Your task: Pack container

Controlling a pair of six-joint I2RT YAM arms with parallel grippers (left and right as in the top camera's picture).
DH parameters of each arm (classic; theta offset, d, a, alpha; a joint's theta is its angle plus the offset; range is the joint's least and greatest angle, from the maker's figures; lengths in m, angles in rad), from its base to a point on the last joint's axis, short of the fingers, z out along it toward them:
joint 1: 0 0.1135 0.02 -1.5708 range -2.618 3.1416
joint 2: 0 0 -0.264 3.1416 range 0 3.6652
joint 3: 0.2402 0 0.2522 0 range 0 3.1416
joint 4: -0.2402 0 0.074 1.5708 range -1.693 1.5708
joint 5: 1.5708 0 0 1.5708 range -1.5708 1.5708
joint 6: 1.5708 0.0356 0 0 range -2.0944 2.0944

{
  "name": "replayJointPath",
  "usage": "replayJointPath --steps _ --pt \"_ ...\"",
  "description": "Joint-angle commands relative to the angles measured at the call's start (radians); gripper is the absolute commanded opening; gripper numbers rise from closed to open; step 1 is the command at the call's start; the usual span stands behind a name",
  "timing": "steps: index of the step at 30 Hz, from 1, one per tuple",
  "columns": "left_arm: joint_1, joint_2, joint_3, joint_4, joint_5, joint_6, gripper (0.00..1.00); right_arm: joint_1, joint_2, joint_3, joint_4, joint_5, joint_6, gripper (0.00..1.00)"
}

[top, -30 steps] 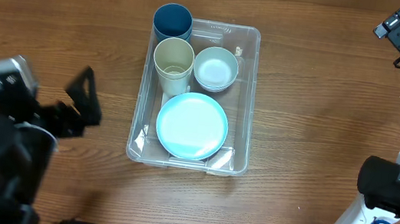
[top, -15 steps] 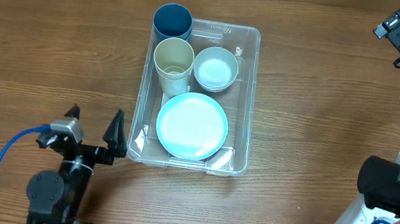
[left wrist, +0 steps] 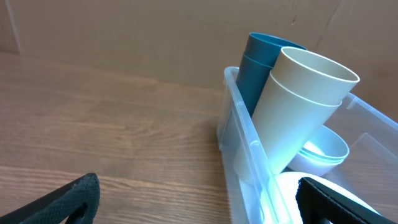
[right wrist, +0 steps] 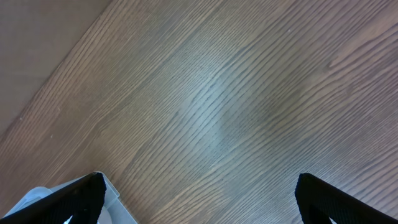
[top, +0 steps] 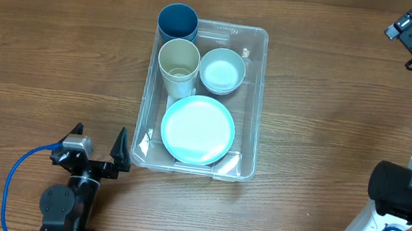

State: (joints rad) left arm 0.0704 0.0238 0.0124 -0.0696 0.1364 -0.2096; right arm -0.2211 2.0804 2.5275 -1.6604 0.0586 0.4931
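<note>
The container (top: 144, 99), a clear plastic rectangular bin with rounded corners and a rim, sits in the middle of the wooden table (top: 329, 148), its long sides running near to far. The left gripper (top: 97, 146) is at the near left, just beside the container's near-left corner. Its 2 black fingers (top: 121, 141) are spread wide with nothing between them, and the right-hand finger lies close to the bin's left wall; whether it touches cannot be told. In the left wrist view the clear wall rises just inside that finger, with the cups beyond it.

The right gripper (right wrist: 200, 198) is far off at the far right of the table, well apart from the container. In its own wrist view the 2 fingertips stand at opposite lower corners, spread apart and empty, the left one in front of the container's corner, the right one over bare wood grain.

Inside the container are 4 pieces of tableware:
- A dark blue cup (top: 177, 21) stands in the far-left corner.
- A cream cup (top: 178, 66) is just near of it, against the left wall.
- A white bowl (top: 222, 71) sits to the right of the cream cup, touching or almost touching it.
- A light blue plate (top: 198, 129) lies flat across the near half of the bin, filling most of its width.

From the left wrist camera the 2 cups appear side by side, blue behind cream, with the bowl low behind them.
</note>
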Motion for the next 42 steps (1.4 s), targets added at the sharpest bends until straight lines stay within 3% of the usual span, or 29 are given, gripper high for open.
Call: replayJointPath --steps 1,27,37,42 --pt "0.009 -0.021 -0.008 0.003 -0.009 0.069 1.0 0.002 -0.017 0.019 0.005 0.008 0.006 1.0" --pt "0.009 -0.019 -0.008 0.003 -0.009 0.068 1.0 0.047 -0.037 0.019 0.005 0.008 0.005 1.0" --pt "0.009 -0.019 -0.008 0.003 -0.009 0.068 1.0 0.246 -0.336 -0.038 0.077 0.079 0.005 1.0" --pt "0.009 -0.019 -0.008 0.003 -0.009 0.068 1.0 0.305 -0.651 -0.43 0.466 -0.004 0.005 1.0"
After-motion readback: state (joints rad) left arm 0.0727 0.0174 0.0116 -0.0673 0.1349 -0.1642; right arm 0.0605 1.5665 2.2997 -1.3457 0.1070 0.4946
